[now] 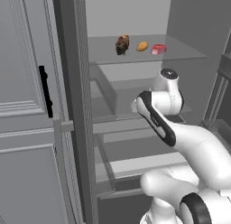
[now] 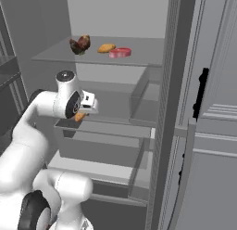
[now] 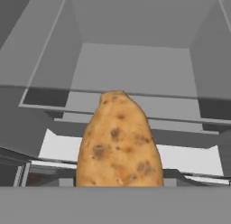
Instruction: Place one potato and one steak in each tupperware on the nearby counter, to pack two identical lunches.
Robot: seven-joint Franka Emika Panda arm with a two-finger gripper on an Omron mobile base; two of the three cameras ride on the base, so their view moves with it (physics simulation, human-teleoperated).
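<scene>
The gripper (image 2: 81, 114) pinches a potato (image 3: 118, 142), held over the fridge drawers below the top shelf (image 2: 148, 55). On that shelf three items wait in a row toward the front: the dark steak (image 1: 122, 44) nearest the left edge, a second potato (image 1: 142, 46) in the middle, and the red steak (image 1: 159, 49) toward the right. No tupperware shows, so packing looks barely begun: this potato has yet to reach the counter, and the other three are untouched.
</scene>
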